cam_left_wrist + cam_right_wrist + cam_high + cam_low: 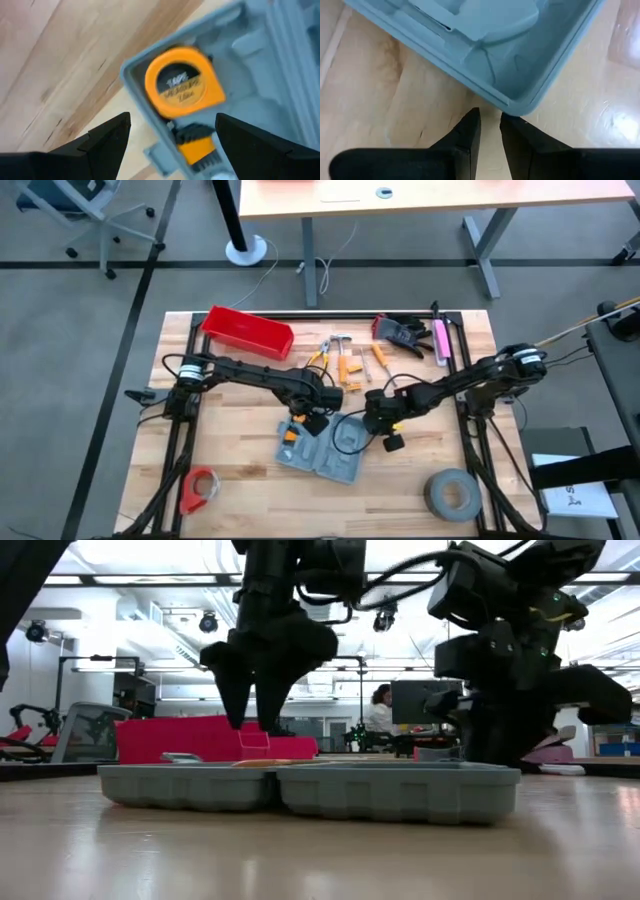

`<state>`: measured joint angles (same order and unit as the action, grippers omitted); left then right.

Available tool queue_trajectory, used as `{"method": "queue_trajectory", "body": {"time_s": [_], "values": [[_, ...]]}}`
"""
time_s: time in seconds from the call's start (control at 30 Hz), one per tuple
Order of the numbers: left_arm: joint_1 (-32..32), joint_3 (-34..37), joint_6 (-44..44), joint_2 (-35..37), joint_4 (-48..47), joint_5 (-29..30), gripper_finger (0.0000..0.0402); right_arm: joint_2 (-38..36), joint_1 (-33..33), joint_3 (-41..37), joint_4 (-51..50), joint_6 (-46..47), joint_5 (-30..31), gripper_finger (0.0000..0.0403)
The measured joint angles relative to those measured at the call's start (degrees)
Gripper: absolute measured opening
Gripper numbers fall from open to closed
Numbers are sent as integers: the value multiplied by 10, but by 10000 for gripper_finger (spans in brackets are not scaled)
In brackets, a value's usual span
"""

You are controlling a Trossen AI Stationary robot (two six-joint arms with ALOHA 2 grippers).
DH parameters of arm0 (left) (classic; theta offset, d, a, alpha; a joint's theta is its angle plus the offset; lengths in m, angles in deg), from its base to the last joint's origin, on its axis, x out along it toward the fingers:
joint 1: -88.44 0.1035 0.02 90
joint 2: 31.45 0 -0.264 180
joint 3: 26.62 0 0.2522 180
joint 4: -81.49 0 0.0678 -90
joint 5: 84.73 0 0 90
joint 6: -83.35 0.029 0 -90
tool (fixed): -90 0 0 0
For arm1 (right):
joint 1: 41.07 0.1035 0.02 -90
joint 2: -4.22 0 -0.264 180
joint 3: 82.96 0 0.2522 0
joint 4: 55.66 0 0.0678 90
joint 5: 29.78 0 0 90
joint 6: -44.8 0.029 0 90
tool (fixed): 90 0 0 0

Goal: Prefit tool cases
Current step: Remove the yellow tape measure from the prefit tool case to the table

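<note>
wooden table (240, 480) carries open tool case (340, 462); red bin (246, 331); tape roll (452, 494).

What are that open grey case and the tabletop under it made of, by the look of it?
The tool case looks like moulded plastic: matte grey-blue, with smooth rounded recesses. The table looks like wood, pale planks with visible grain and a slight sheen, probably sealed.

You see: counter (240, 480) – pale wood planks, smooth, faint sheen | tool case (322, 450) – grey-blue moulded plastic, matt | tape measure (182, 82) – glossy orange plastic shell | bin (247, 332) – smooth red plastic
</note>
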<state>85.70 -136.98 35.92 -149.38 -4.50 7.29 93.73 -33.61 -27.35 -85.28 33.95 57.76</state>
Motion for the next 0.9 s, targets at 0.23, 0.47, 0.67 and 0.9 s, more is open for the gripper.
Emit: {"method": "queue_trajectory", "body": {"time_s": [0.23, 0.47, 0.67, 0.9], "values": [[0, 8, -7, 0, 43, -6, 300, -28, 0, 10, -39, 4, 0, 70], [5, 8, -11, -26, 63, -12, 300, -106, 0, 10, -100, 5, 9, 59], [14, 8, -8, -45, 77, -12, 300, -159, 0, 10, -116, 9, 10, 53], [21, 9, -2, -58, 78, -9, 300, -174, 0, 10, -127, 13, 10, 59]]}}
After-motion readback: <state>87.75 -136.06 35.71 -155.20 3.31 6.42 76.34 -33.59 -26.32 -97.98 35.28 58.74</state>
